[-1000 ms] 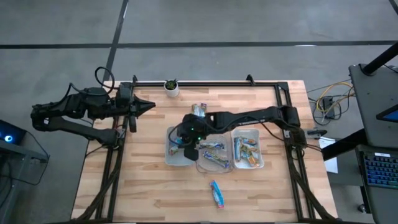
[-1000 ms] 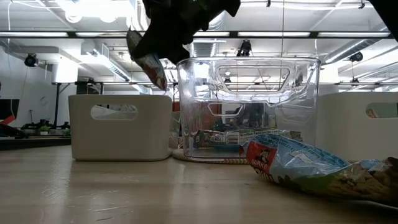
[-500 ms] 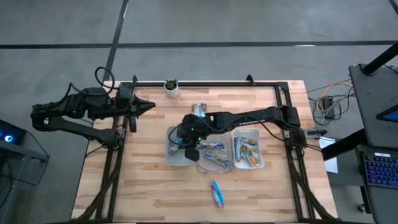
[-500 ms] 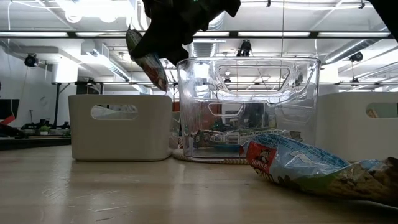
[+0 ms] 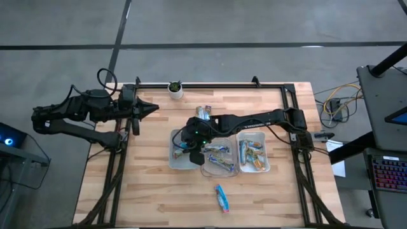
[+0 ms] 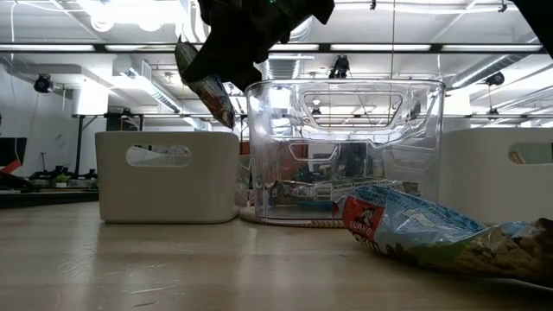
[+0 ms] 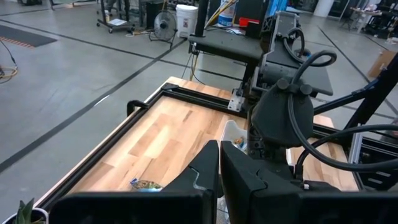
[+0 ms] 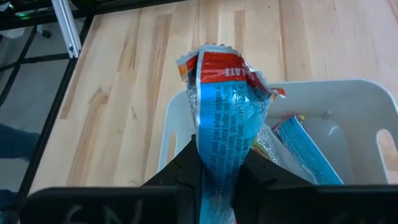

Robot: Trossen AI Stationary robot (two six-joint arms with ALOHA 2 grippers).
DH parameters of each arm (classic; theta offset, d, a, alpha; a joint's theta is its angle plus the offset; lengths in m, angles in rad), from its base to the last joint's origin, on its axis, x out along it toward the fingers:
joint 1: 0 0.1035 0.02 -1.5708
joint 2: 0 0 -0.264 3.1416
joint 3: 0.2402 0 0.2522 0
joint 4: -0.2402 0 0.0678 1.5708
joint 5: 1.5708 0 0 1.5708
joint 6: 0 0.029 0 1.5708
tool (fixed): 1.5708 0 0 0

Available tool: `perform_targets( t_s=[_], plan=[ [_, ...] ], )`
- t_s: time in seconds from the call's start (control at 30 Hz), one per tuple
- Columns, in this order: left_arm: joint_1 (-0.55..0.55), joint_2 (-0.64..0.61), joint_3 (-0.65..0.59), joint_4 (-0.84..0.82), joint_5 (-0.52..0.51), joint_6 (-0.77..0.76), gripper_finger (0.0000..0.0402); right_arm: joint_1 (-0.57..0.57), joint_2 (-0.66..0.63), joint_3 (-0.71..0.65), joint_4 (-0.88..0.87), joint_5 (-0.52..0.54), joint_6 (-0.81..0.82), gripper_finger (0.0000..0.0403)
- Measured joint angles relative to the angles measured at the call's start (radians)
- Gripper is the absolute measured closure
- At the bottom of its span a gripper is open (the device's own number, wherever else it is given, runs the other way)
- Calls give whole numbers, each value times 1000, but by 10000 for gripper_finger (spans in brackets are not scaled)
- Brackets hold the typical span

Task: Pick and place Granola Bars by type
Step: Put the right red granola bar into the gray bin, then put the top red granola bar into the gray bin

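Three trays (image 5: 180, 160) beneath right end effector (image 8: 219, 163) gripping blue bar (image 8: 225, 115).

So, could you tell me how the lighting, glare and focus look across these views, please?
Low view: bright ceiling lights reflect in the clear tray, and the near granola bar is soft. Right wrist view: the held blue bar is sharp, its wrapper shiny. High view: even light, faint shadows on the table.

black jointed arms (image 5: 254, 119), looped black cables (image 7: 311, 62)
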Motion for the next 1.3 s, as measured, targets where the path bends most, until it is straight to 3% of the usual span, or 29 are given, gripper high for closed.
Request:
perform_targets(
  t_s=[0.53, 1.3],
  plan=[
    [0, 0, 0, 0, 0, -17, 401, 1, 1, 0, -10, 3, 55, 262],
    [0, 0, 0, 0, 0, -25, 401, 1, 1, 0, -23, 6, 106, 250]
  ],
)
